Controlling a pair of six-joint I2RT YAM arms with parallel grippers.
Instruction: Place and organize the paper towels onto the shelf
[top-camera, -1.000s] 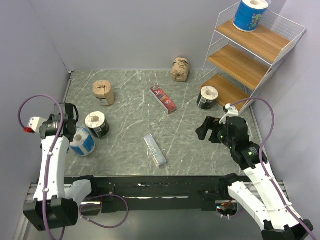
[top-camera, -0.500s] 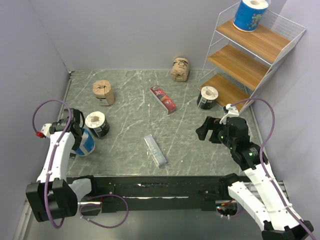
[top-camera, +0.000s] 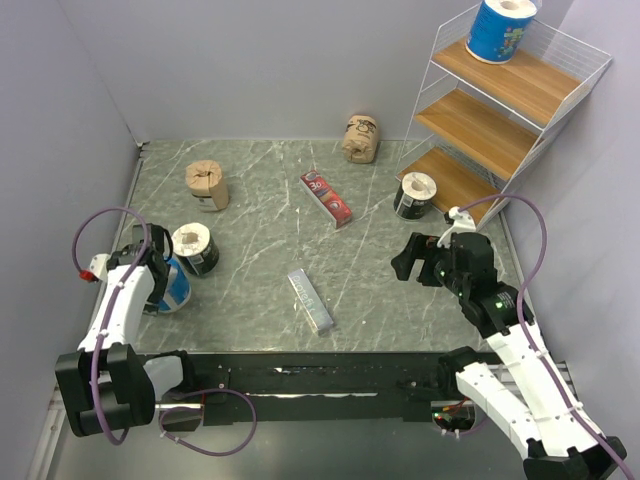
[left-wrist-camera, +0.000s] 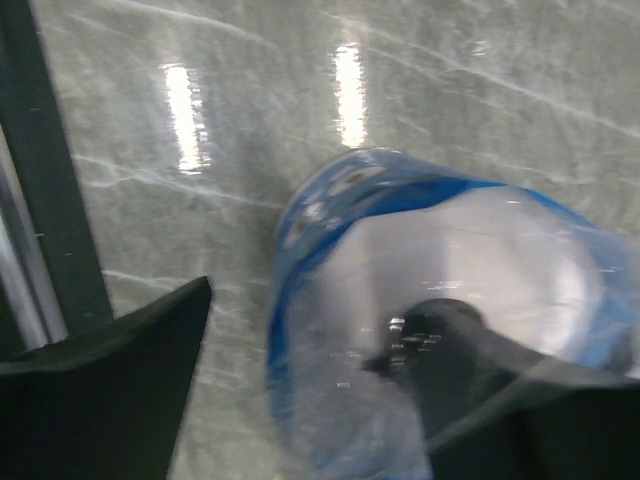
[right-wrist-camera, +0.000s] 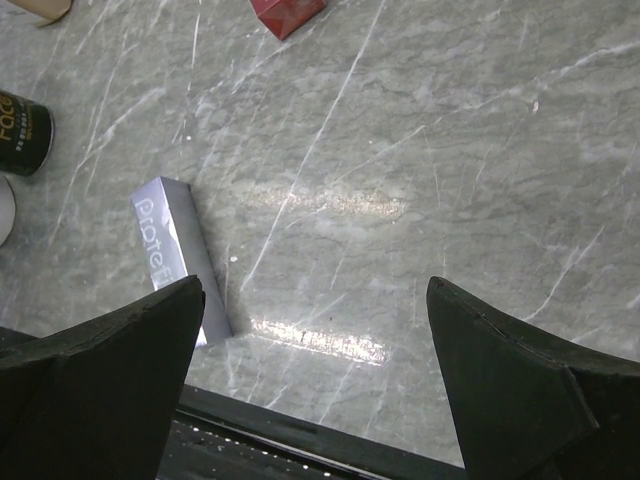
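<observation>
While a blue roll (top-camera: 500, 28) tops the shelf (top-camera: 520, 85), black roll (top-camera: 414, 195) stands beside.

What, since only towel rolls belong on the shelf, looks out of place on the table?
A flat red packet and a grey bar lie on the table. Neither is a towel roll, so both look like strays.

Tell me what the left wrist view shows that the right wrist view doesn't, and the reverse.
Only the left wrist: a blue printed-wrap paper towel roll, close up at its jaws. Only the right wrist: a grey rectangular bar, a red flat packet's corner and a black-wrapped roll at the left edge. Both: the grey marbled tabletop and open dark jaws.
</observation>
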